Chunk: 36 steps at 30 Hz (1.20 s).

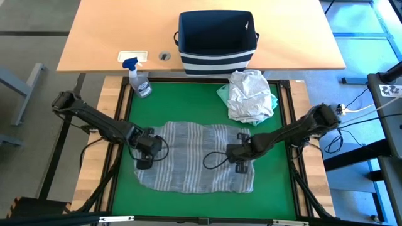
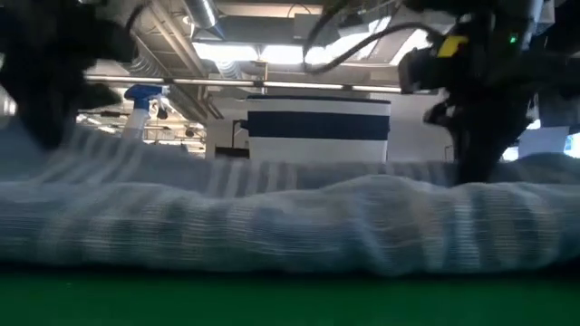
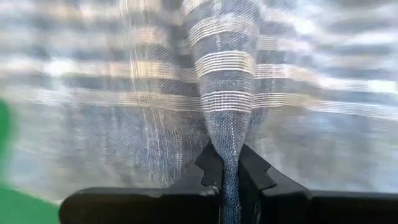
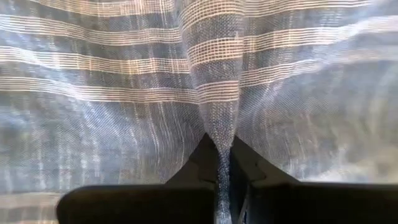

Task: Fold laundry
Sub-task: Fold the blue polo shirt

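A grey-blue striped shirt (image 1: 198, 157) lies spread on the green mat (image 1: 276, 188) in the middle of the table. My left gripper (image 1: 144, 157) is over the shirt's left part and is shut on it. My right gripper (image 1: 242, 157) is over its right part, likewise shut on the cloth. A white garment (image 1: 249, 94) lies crumpled on a mint-teal one (image 1: 223, 94) at the mat's far right. My left gripper pinches a raised fold of the striped shirt (image 3: 229, 146) between its two fingers, from above, pointing down. The cloth rises to the fingers in a tent and is drawn taut around them. My right gripper pinches a like fold (image 4: 221, 134) from above, the cloth pulled up into a ridge while the shirt's remaining cloth lies on the mat.
A navy-and-white striped basket (image 1: 217, 41) stands on the wooden table beyond the mat. A spray bottle (image 1: 139, 78) stands at the mat's far left corner. Bare green mat shows along the near edge and right of the shirt.
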Tool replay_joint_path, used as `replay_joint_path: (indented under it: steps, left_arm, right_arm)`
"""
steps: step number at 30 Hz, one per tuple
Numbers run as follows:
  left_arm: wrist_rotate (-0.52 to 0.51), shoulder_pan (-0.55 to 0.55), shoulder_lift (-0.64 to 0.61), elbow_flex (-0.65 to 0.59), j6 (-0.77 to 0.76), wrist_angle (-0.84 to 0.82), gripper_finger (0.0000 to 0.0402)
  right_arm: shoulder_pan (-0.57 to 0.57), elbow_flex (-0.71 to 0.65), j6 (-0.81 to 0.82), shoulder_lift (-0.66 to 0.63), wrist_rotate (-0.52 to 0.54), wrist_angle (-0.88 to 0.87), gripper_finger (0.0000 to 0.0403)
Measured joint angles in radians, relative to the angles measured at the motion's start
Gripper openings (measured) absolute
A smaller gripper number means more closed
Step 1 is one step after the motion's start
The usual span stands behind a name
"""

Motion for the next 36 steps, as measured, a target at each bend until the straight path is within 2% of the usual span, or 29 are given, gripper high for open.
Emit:
replay_joint_path:
  steps: [7,14,19,24,30,33,36]
  left_arm:
    - [-0.007,0.0,-0.076,0.182,-0.006,-0.121,0.0006]
    - [-0.11,0.004,-0.146,0.34,-0.009,-0.286,0.0007]
    - [-0.167,0.026,-0.185,0.365,-0.039,-0.383,0.0008]
    - [-0.209,0.05,-0.186,0.365,-0.043,-0.39,0.0008]
    - [-0.209,0.076,-0.184,0.365,-0.041,-0.374,0.0009]
    - [-0.141,0.065,-0.187,0.365,-0.089,-0.336,0.0009]
    - [-0.043,0.029,-0.188,0.365,-0.151,-0.255,0.0009]
  right_arm:
    - [0.0,0.0,-0.004,-0.185,0.014,-0.05,0.0004]
    - [-0.002,0.002,-0.011,-0.37,0.12,-0.121,0.0004]
    - [-0.01,0.004,-0.024,-0.472,0.21,-0.213,0.0004]
    - [-0.018,0.005,-0.027,-0.516,0.297,-0.237,0.0003]
    - [-0.028,0.004,-0.027,-0.517,0.29,-0.209,0.0003]
    - [-0.026,0.044,-0.013,-0.517,0.23,-0.225,0.0003]
    - [-0.027,0.117,0.007,-0.519,0.123,-0.228,0.0003]
